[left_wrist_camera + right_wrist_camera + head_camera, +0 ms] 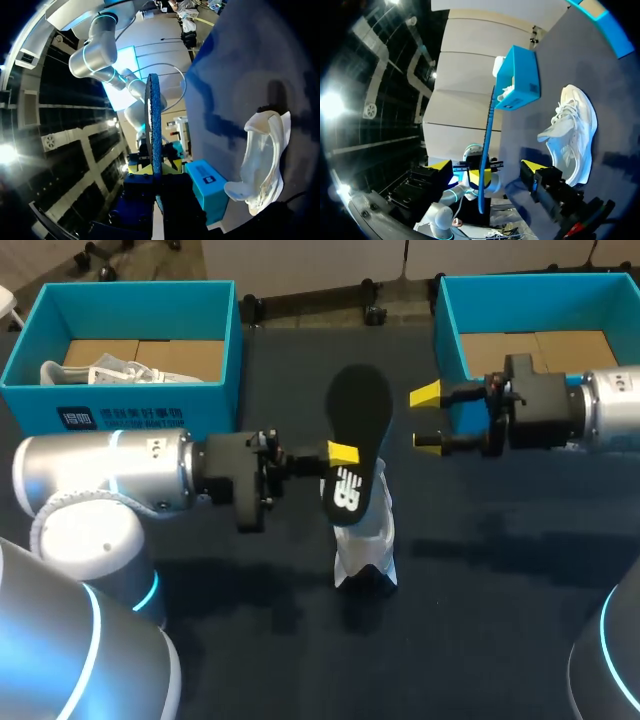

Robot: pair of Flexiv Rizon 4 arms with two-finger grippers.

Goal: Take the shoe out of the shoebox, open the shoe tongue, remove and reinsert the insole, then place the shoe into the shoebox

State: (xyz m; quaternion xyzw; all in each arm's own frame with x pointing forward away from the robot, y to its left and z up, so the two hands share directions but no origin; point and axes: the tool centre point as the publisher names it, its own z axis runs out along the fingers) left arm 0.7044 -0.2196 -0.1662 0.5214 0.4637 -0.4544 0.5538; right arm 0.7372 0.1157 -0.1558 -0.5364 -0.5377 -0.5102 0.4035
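My left end effector [340,455] is clamped on the insole [360,410] above the shoe [365,540] on the tabletop [500,570]; my right end effector [425,420] stands apart.

Robotics lab, manipulation test bench. Evidence:
- two silver industrial arms with glowing blue joint rings, left arm [100,475] entering lower left of frame, right arm [610,405] at right edge
- yellow-tipped two-finger grippers: left gripper [343,455] pinching a black insole [360,405] at frame centre, right gripper [428,420] spread wide at upper right
- table [500,620] covered in plain dark cloth, no household clutter
- staged props only: open blue shoebox [130,415] upper left, second blue shoebox [450,330] upper right, white shoe [365,540] at centre

Not a home or shop layout.
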